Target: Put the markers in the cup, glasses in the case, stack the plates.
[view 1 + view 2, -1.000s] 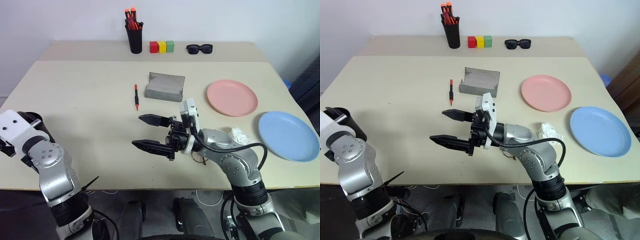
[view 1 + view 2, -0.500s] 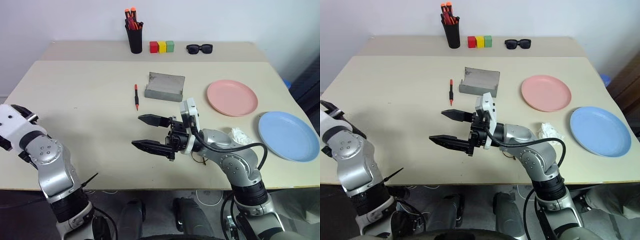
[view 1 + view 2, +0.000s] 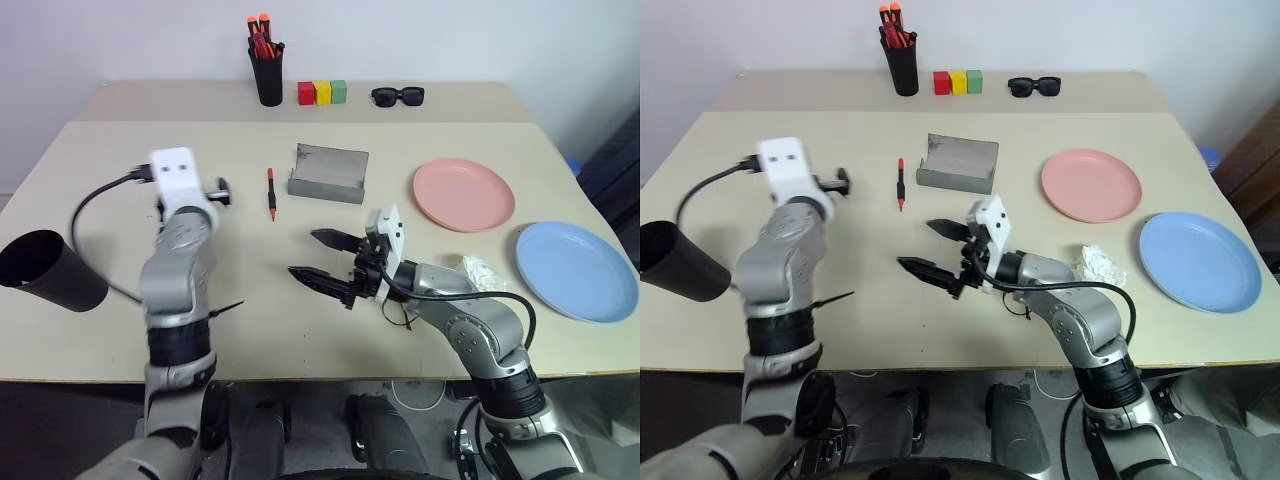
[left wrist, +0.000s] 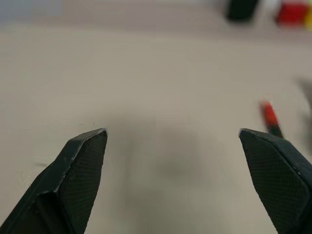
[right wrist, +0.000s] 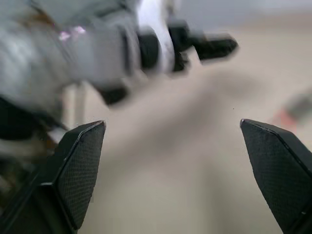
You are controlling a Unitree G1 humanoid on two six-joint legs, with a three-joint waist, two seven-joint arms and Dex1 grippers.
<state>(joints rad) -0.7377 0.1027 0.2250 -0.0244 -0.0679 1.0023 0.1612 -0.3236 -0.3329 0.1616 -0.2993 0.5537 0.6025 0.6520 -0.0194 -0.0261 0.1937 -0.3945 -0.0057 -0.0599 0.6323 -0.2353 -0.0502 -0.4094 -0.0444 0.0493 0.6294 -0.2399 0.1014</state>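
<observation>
Left eye view shows most jobs still waiting. One red marker [image 3: 271,193] lies just left of the grey case [image 3: 328,174] — not in the cup [image 3: 45,270]. Pink plate [image 3: 464,195] and blue plate [image 3: 577,270] sit apart, right of the case. Both the left gripper [image 4: 180,161] and right gripper [image 3: 328,262] are wide open, holding nothing.

The left gripper [image 4: 173,146] hangs over the bare beige table [image 4: 146,87] with its two black fingers [image 4: 80,168] spread wide and nothing between them. A red-orange marker [image 4: 269,117] lies on the table just beyond one fingertip.
</observation>
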